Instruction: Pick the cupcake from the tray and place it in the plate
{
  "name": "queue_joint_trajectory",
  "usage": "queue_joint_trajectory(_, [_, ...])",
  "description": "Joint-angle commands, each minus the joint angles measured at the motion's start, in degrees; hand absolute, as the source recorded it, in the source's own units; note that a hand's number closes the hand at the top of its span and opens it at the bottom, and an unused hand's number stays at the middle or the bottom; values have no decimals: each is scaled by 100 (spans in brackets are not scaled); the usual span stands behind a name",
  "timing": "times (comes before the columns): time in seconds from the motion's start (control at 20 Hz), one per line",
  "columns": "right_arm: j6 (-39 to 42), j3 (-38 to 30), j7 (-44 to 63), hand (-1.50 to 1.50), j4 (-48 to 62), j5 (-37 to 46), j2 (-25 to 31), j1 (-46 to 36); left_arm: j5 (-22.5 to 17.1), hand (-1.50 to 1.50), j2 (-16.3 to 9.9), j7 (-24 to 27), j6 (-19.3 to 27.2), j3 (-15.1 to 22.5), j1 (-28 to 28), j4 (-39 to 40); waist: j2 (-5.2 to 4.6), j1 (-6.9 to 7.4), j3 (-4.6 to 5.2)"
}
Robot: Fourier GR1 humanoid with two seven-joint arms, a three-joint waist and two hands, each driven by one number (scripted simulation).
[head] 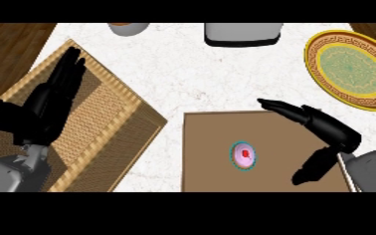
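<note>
Cupcake [243, 155]: sits upright on the brown tray [213, 149], left of the tray's middle. Seen from above, it shows pale pink frosting with a red spot in the centre and a teal wrapper edge. Nothing touches it.

Tray: flat, square, at the lower centre of the white marble counter [183, 64].

Plate [349, 68]: round, yellow rim with a dark key pattern and a green patterned centre, at the counter's right edge, well apart from the tray.

Right hand [327, 129]: spread wide above the tray's right side, fingers stretched toward the tray's top edge, thumb pointing down near the lower right. It holds nothing; the cupcake lies just left of it, apart from fingers and thumb.

Left hand [55, 97]: open, fingers straight, resting over the woven wicker basket [110, 124] at the left.

Other items: a grey appliance [243, 34] and a bowl [129, 28], both at the counter's far edge and partly cut off.
</note>
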State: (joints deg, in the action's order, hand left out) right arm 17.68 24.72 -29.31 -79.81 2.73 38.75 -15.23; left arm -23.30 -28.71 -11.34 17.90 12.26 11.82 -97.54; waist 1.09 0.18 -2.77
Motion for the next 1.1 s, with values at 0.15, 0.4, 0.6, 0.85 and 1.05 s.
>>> queue_joint_trajectory(0.15, [-121, 489, 467, -150, -202, 921, 133, -202, 217, 0, -87, 84, -42, 152, -394, 832, -148, -50, 288])
queue_joint_trajectory(0.4, [-22, 594, 1110, -150, -352, 1209, 185, -441, 177, 0, -25, 124, 29, 240, -455, 878, -155, -61, 295])
queue_joint_trajectory(0.6, [-106, 860, 1175, -150, -200, 1632, 55, -461, 174, 0, -216, 31, -35, 249, -347, 839, -159, -23, 282])
queue_joint_trajectory(0.85, [206, 1070, 1702, -150, -292, 1714, -186, -680, 113, 0, -263, 137, -120, 287, -386, 879, -158, -11, 288])
queue_joint_trajectory(1.05, [112, 1169, 1855, -150, -105, 1901, -446, -742, 15, 0, -227, 148, -85, 294, -413, 900, -167, 30, 284])
